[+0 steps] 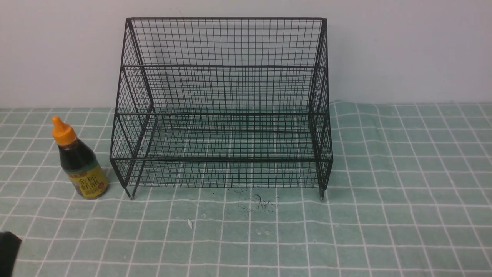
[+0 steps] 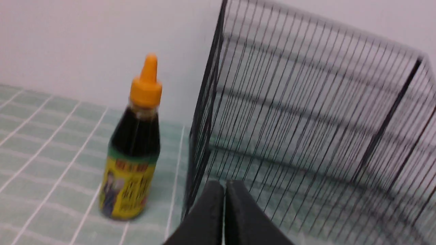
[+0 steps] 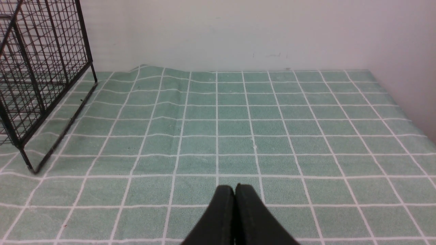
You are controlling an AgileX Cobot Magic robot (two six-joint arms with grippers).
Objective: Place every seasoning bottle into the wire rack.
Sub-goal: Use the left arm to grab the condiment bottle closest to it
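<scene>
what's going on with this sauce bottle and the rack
Nothing is being handled. The dark sauce bottle with an orange nozzle cap stands on the grid-patterned cloth, left of the black wire-mesh rack. The left hand and right hand are both shut, holding nothing.
</scene>
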